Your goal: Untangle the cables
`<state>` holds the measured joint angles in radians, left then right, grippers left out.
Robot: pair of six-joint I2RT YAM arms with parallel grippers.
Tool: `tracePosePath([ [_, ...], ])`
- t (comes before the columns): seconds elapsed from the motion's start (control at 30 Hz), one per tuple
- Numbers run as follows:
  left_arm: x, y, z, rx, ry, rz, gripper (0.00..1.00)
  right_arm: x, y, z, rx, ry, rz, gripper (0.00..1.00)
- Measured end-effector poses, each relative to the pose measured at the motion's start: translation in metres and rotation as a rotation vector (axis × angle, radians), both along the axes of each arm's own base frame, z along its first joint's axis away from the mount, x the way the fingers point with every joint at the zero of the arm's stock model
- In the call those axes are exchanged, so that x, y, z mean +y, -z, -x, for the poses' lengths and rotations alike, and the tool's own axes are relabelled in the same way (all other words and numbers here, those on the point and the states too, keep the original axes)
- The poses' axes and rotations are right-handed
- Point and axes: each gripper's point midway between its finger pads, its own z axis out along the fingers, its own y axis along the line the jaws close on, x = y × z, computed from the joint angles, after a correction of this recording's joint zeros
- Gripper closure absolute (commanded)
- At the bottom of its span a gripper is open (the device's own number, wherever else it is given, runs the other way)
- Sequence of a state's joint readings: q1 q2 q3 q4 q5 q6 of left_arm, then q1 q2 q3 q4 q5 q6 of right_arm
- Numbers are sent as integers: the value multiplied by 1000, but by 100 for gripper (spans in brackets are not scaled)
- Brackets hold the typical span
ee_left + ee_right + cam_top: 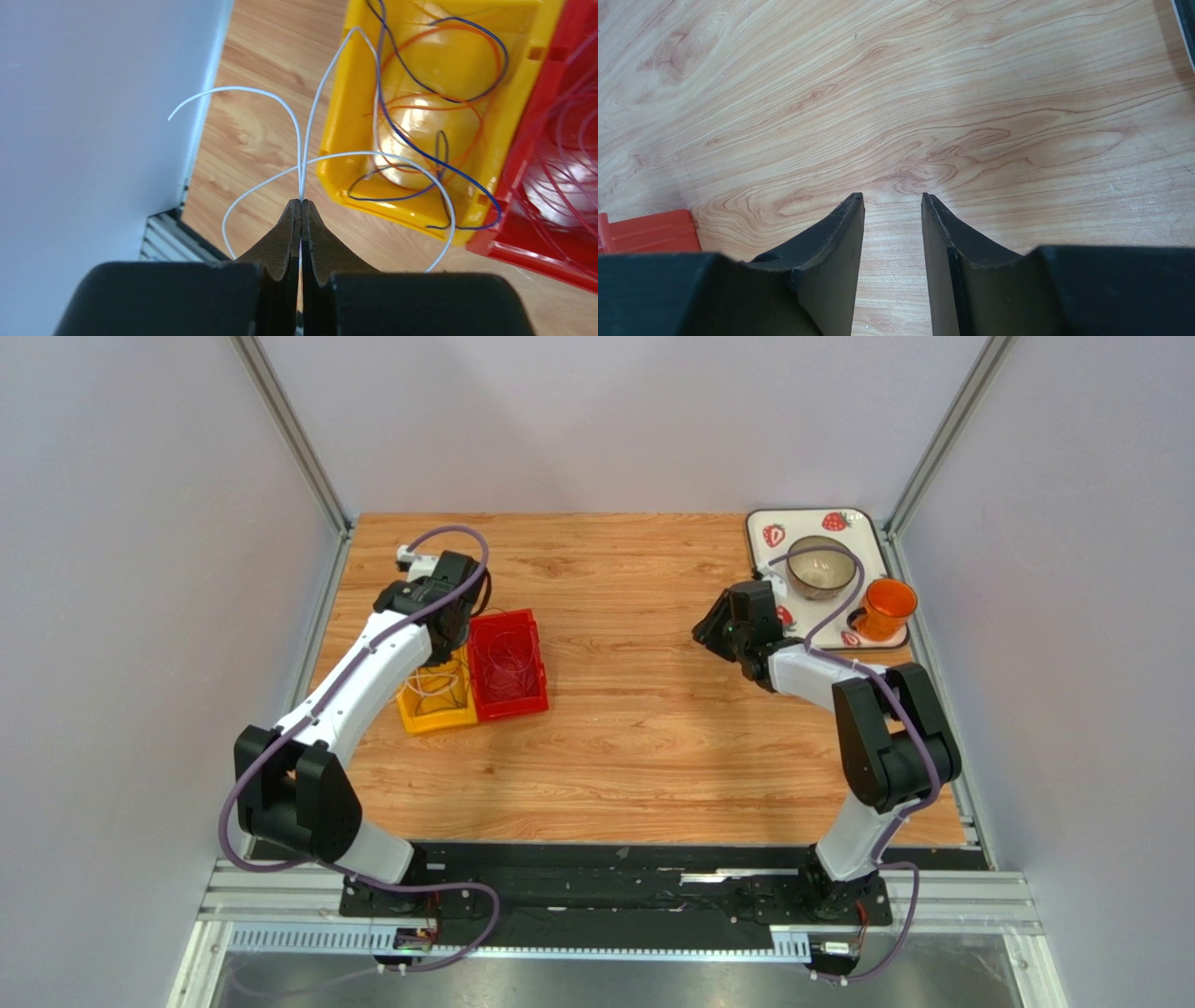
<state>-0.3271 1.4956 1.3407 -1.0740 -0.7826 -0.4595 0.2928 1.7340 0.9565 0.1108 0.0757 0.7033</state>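
Observation:
In the left wrist view my left gripper (302, 203) is shut on thin white cables (301, 168) that fan out in loops above the wood, just left of a yellow bin (335, 143). Inside that bin lies a tangle of orange and blue cables (421, 105). A red bin (544, 133) beside it holds coiled red cables (568, 175). From above, the left gripper (449, 633) hangs at the edge of the yellow bin (435, 711). My right gripper (709, 627) is open over bare wood, its jaws (892, 197) holding nothing.
A white strawberry-print tray (765, 527) at the back right carries a bowl (821, 566) and an orange cup (885, 608). Grey walls close in the table on the left, back and right. A corner of the red bin (650, 231) shows in the right wrist view.

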Motion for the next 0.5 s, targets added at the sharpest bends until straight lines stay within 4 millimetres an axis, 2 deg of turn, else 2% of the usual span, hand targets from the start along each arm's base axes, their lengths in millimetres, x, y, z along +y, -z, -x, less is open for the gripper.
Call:
tracePosePath([
  [0.2, -18, 26, 2, -10, 28, 112, 100, -2, -2, -2, -1, 4, -21, 60],
  [0.5, -32, 24, -16, -96, 49, 180, 100, -1, -3, -3, -5, 0, -39, 60],
])
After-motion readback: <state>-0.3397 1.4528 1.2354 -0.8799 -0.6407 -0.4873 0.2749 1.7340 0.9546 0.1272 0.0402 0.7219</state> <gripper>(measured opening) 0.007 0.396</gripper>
